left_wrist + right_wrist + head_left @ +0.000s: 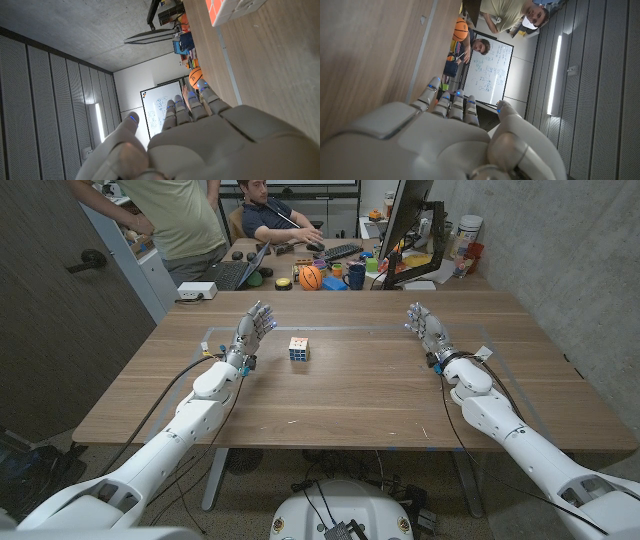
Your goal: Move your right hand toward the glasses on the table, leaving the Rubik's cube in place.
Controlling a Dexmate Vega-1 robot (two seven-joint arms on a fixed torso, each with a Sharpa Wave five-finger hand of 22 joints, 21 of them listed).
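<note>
A Rubik's cube (299, 349) stands on the wooden table (350, 395), left of the middle. In the left wrist view a corner of the Rubik's cube (232, 9) shows beyond the fingertips. My left hand (252, 330) (210, 145) is a short way to the cube's left, fingers apart and stretched toward the far edge, holding nothing. My right hand (425, 328) (440, 140) is over the table's right half, well apart from the cube, fingers also spread and holding nothing. Bare wood lies between the cube and the right hand.
A white box (196, 291) sits at the table's far left corner. Behind the table a cluttered desk carries a laptop (232, 273), a basketball (311, 277) and a monitor (405, 220). One person (275, 220) sits there and another person (180, 215) stands.
</note>
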